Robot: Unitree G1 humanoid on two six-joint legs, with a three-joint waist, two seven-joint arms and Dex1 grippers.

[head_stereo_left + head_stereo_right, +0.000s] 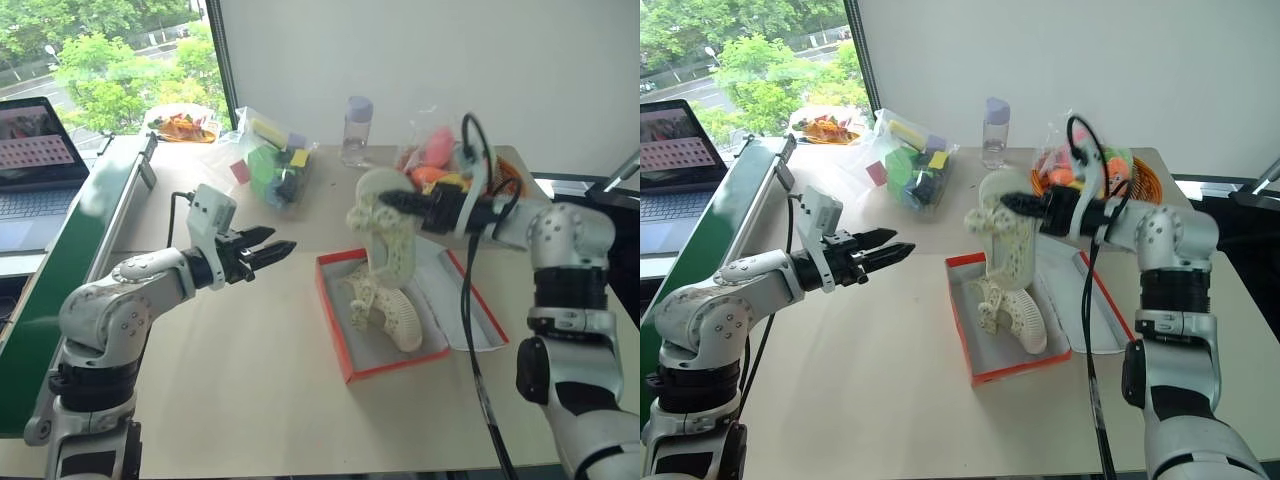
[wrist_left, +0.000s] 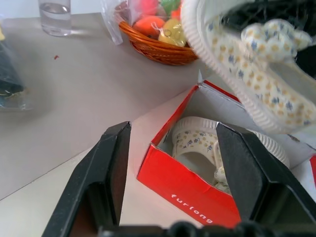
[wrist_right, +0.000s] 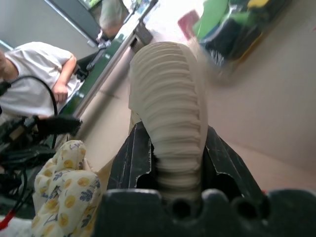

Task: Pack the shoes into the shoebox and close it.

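Holding shoe (image 1: 385, 235) by ribbed sole, right gripper (image 1: 392, 202) pinching it above shoebox (image 1: 345, 345) | other shoe (image 1: 385, 305) inside | left gripper (image 1: 268, 248) spread, empty | light, flexible; grip sole.

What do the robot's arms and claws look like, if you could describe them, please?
Both arms are silver-grey rounded shells with black joint bands. Each ends in a claw of two black fingers: the left claw, the right claw. White camera block on the left wrist; black cables loop along the right arm.

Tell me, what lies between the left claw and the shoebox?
Only bare tabletop lies between the left claw and the shoebox; the left eye view shows this.
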